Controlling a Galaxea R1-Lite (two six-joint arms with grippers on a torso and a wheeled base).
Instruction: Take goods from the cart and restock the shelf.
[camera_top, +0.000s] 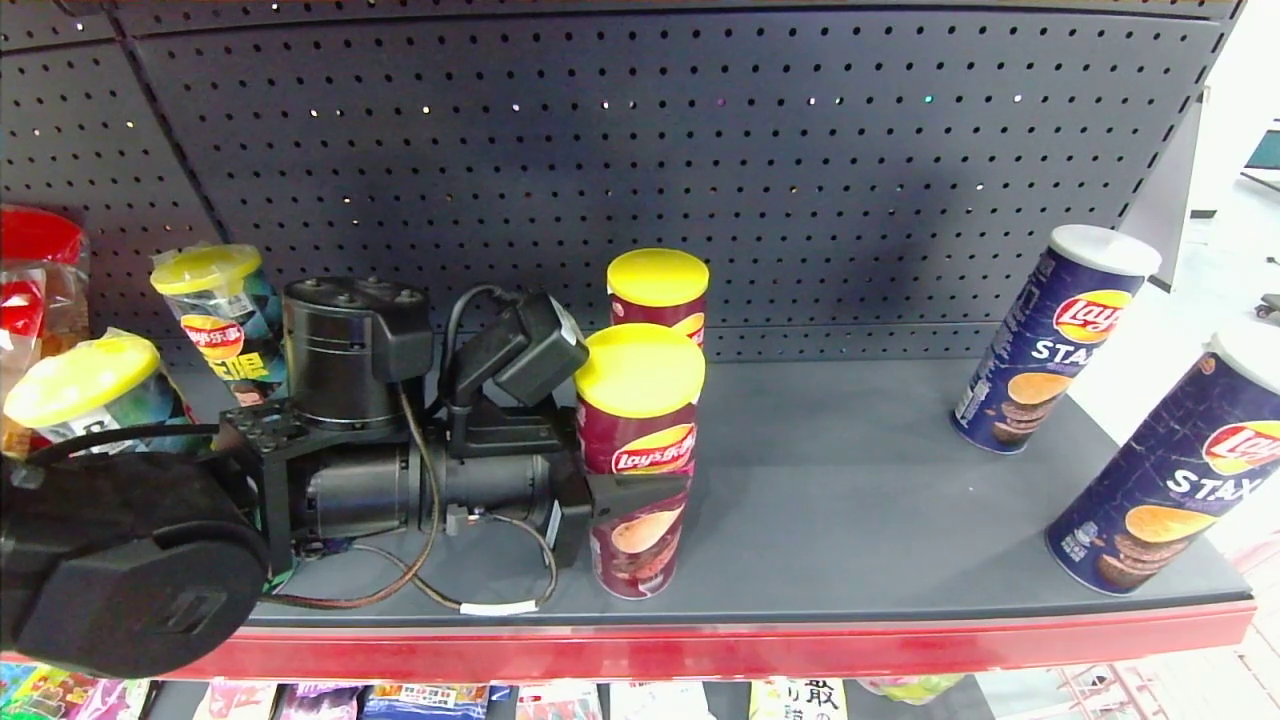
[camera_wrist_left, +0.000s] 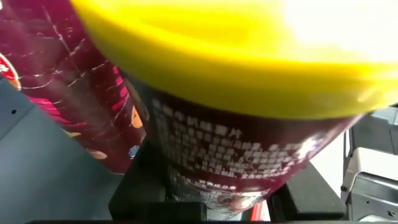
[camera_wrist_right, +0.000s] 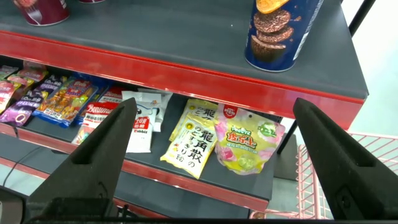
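The grey shelf is carrying a maroon can near its front edge, with a second maroon can standing just behind. A blue can is standing toward the right and another blue can at the right front corner. Two teal cans are sitting at the left.

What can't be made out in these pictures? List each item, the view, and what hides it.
1. Rear can: head view, body hidden by the front can.
2. Left gripper: head view, far finger behind the front can.
3. Near blue can: head view, cut by the right edge.
4. Lid: left wrist view, blurred, too near.
5. Packets: head view, cut by the bottom edge.
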